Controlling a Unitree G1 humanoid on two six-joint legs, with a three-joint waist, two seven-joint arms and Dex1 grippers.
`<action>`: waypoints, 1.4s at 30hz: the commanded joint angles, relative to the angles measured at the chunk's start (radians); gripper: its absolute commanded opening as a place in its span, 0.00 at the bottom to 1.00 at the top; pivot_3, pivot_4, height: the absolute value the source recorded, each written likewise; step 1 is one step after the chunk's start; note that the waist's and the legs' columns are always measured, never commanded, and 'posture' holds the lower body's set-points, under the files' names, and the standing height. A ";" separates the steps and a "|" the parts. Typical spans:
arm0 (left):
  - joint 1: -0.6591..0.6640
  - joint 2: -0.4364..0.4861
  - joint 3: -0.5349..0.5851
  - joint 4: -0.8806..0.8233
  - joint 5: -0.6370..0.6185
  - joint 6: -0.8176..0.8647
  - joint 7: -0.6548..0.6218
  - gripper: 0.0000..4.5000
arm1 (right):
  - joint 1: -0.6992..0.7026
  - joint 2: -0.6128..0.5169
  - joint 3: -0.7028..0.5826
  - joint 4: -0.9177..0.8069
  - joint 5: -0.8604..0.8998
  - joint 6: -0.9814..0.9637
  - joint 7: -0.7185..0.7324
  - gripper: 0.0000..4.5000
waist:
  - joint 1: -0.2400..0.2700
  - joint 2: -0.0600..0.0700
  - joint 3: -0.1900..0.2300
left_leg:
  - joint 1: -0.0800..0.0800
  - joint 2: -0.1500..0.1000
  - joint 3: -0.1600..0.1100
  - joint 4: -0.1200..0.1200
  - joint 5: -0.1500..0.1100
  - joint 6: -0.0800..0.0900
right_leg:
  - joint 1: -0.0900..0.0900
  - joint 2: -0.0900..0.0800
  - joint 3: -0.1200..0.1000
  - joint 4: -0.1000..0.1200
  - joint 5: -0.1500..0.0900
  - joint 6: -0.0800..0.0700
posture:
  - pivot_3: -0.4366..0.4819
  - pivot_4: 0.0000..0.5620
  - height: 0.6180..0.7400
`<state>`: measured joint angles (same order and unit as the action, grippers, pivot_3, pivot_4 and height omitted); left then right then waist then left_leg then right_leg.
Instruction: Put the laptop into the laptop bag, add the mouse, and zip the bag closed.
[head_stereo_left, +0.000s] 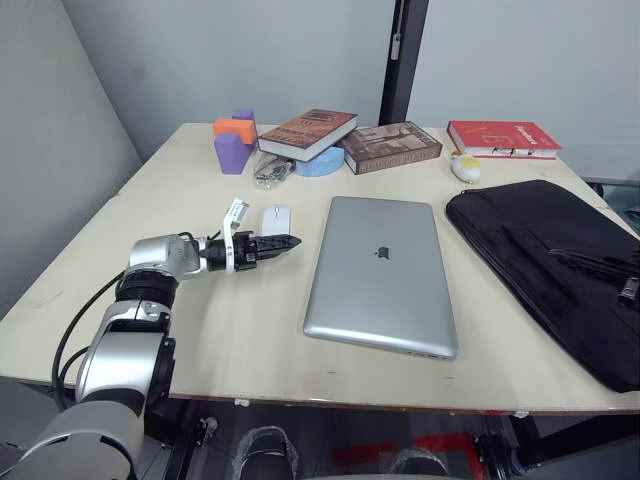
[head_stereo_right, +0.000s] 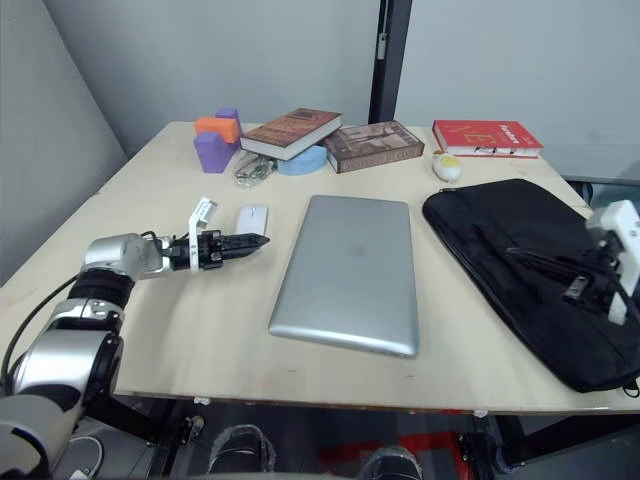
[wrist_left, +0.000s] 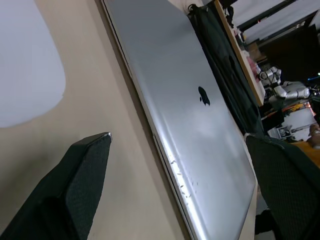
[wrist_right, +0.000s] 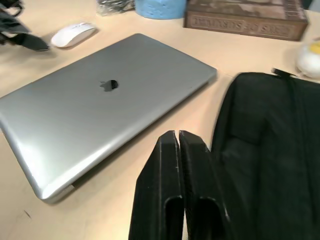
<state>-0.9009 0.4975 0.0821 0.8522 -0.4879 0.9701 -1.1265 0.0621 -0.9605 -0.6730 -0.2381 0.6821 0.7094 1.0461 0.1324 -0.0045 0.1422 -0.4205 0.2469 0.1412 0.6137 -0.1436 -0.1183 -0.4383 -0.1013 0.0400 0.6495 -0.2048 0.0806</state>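
Observation:
The silver laptop lies shut and flat in the middle of the table, logo up. Just left of its far corner rests the white mouse. My left gripper hovers low beside the mouse, pointing at the laptop's left edge; the left wrist view shows its fingers spread open with nothing between them. The black laptop bag lies flat at the right of the table. My right gripper is over the bag's near part, its fingers pressed shut with nothing visible between them.
Along the table's far side are purple and orange blocks, a clear plastic packet, a blue round object under a stack of books, a red book and a white-and-yellow egg-shaped toy.

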 joint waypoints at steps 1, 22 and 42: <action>-0.068 -0.037 0.036 0.108 0.019 -0.041 0.038 1.00 | -0.055 0.025 0.085 -0.024 -0.020 -0.021 -0.063 0.00 | 0.000 0.000 0.000 | 0.000 0.000 0.000 0.000 0.000 0.000 | 0.000 0.000 0.000 0.000 0.000 0.000 | 0.48 0.27 0.87; -0.186 -0.224 0.049 0.346 0.149 -0.146 0.142 1.00 | -0.504 0.319 0.742 0.443 -0.544 -0.209 -0.384 0.00 | 0.004 0.003 -0.002 | 0.000 -0.005 -0.006 0.000 0.000 0.000 | 0.006 -0.005 -0.006 -0.002 0.000 0.000 | 0.48 0.27 0.87; -0.057 -0.261 0.004 0.069 0.083 0.149 -0.032 1.00 | -0.488 0.376 0.717 0.333 -0.499 -0.162 -0.261 0.00 | -0.027 0.004 -0.003 | 0.005 -0.005 -0.008 -0.018 0.000 -0.001 | 0.014 -0.005 -0.013 -0.019 0.000 0.000 | 0.48 0.27 0.87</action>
<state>-0.9786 0.2781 0.1154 0.9420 -0.3846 1.0632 -1.1412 -0.4240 -0.6089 0.0180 0.1463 0.1449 0.5492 0.7428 0.1050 -0.0009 0.1389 -0.4154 0.2420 0.1337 0.5951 -0.1428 -0.1181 -0.4242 -0.1058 0.0271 0.6294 -0.2051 0.0797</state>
